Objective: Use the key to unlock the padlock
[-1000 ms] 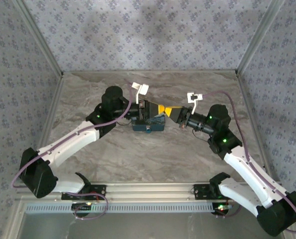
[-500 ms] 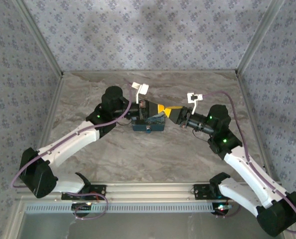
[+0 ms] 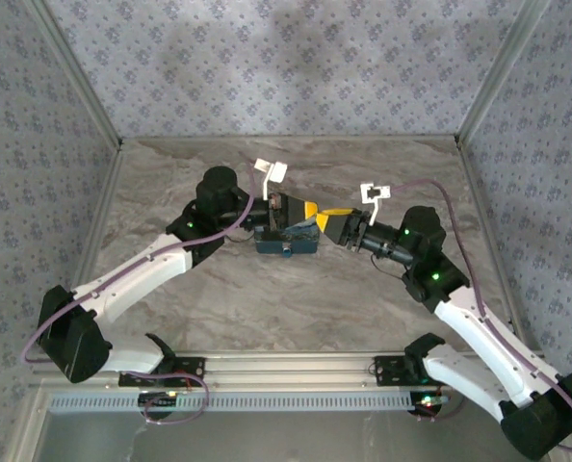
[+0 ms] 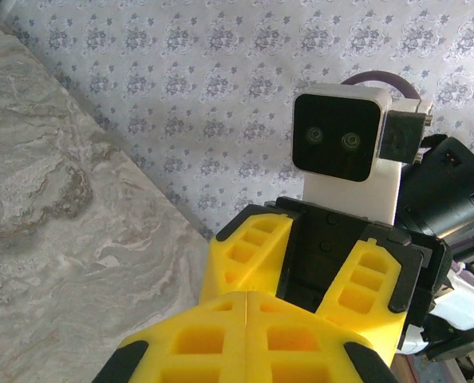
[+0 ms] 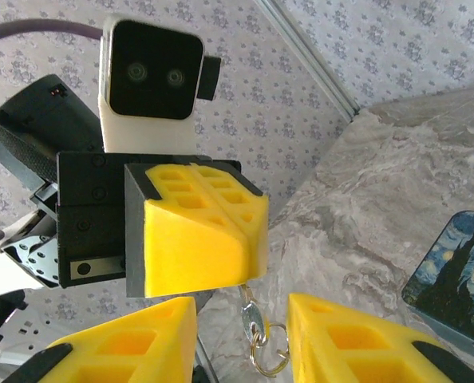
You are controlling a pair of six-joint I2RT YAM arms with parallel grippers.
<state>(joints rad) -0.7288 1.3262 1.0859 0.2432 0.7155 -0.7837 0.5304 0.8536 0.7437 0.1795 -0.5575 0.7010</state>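
Padlock (image 3: 286, 250): sitting mid-tabletop at box (image 3: 305, 238) near side; probably small, rigid, slick metal, so pinching its flat body sides | left end effector (image 3: 307, 208): clamping key (image 5: 251, 323), ring dangling | right end effector (image 3: 326, 219): gaping around key

2 arms are here, the left arm (image 3: 142, 265) and the right arm (image 3: 479, 322), carrying 2 tools, the left tool (image 3: 307, 209) and the right tool (image 5: 245, 339). There is 1 night-sky-print box (image 5: 456, 275), 1 key (image 5: 251, 321) and 1 key ring (image 5: 266, 357).
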